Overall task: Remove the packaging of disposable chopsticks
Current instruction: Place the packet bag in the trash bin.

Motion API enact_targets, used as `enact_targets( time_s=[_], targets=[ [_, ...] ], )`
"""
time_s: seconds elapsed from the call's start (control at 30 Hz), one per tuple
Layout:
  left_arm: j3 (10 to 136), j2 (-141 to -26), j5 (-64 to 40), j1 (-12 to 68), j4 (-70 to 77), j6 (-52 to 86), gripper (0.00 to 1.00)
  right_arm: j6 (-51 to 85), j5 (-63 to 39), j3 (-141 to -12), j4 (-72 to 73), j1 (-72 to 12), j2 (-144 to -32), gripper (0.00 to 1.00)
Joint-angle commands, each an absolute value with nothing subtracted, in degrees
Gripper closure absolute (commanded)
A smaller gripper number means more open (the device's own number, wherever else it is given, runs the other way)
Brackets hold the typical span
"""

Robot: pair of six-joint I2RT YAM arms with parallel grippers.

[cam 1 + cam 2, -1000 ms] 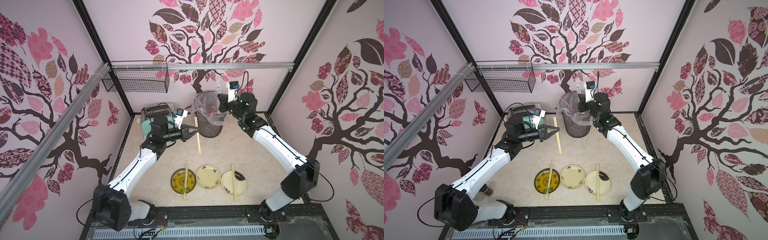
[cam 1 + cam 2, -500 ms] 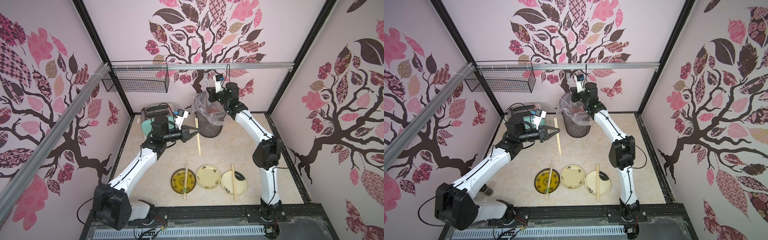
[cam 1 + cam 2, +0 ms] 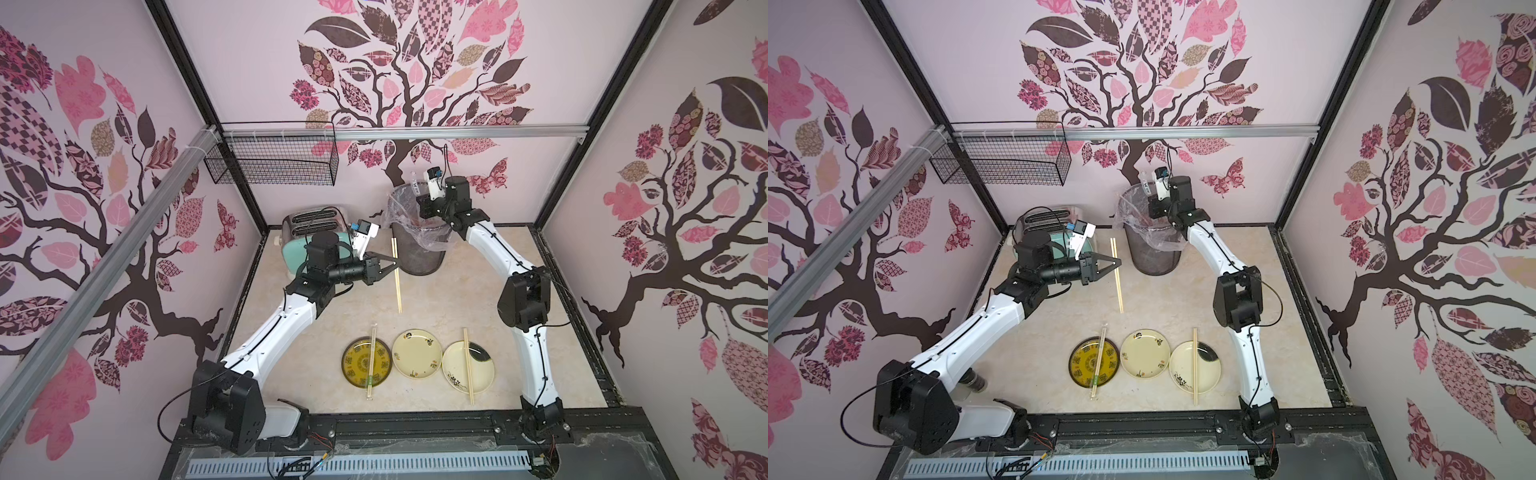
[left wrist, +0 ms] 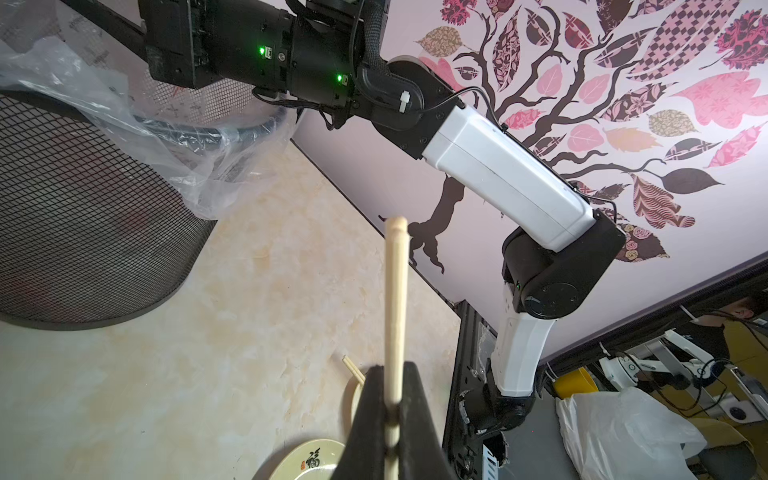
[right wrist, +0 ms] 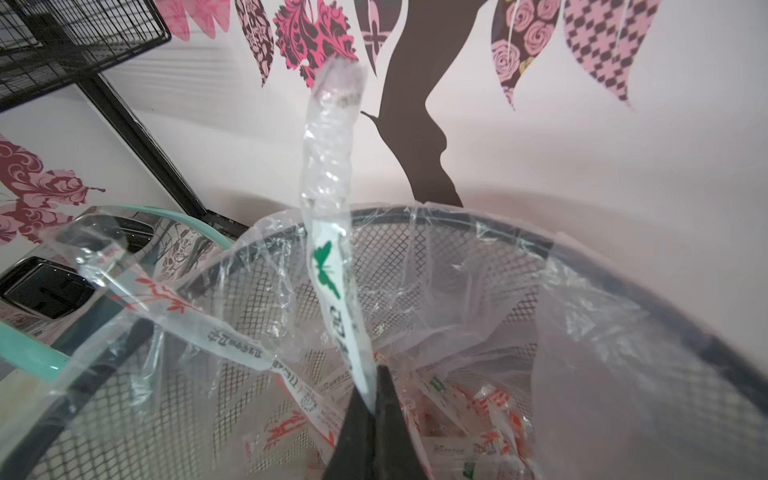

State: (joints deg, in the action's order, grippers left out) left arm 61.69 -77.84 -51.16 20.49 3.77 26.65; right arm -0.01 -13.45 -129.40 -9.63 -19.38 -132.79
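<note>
My left gripper is shut on a bare pair of disposable chopsticks, held in the air beside the bin. Over the bin, my right gripper is shut on the end of an empty clear packaging sleeve with a green butterfly print; the sleeve stands up towards the wall. A red-printed sleeve hangs over the bin rim and several more lie inside. Another pair, still in its sleeve, lies across the dark yellow plate. A bare pair rests on the right plate.
The black mesh bin with a clear liner stands at the back. A mint toaster sits behind my left arm, and a wire basket hangs on the wall. An empty cream plate sits between the other two plates.
My right arm has swung left, bringing the green-printed sleeve from the bin's right side to above its opening. The left arm and its chopsticks have stayed still.
</note>
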Motion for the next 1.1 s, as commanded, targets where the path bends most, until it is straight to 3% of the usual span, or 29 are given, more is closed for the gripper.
enact_targets(
  time_s=[0.0,0.13,0.23,0.53,0.9,1.07],
  targets=[
    [63.13,-77.91,-51.78,20.2,4.04,26.1,1.0,-2.47,-11.55,-132.76,-12.36,-19.42,-133.75,1.0],
    [63.11,-77.61,-51.86,20.17,3.96,26.01,1.0,-3.1,-11.72,-134.91,-14.95,-19.37,-135.61,1.0],
    [63.2,-77.62,-51.71,20.21,3.69,25.75,1.0,-2.9,-11.88,-134.91,-15.23,-19.41,-135.92,0.82],
    [63.36,-77.96,-51.77,20.2,3.54,25.99,1.0,-2.6,-12.3,-135.48,-14.78,-19.42,-134.11,0.69],
    [63.46,-78.21,-51.94,20.16,3.47,26.1,1.0,-0.39,-12.88,-136.27,-12.72,-19.42,-129.15,0.42],
    [63.46,-78.12,-51.94,20.17,3.49,26.09,1.0,-0.42,-12.58,-136.21,-12.77,-19.42,-126.81,0.36]
  ],
)
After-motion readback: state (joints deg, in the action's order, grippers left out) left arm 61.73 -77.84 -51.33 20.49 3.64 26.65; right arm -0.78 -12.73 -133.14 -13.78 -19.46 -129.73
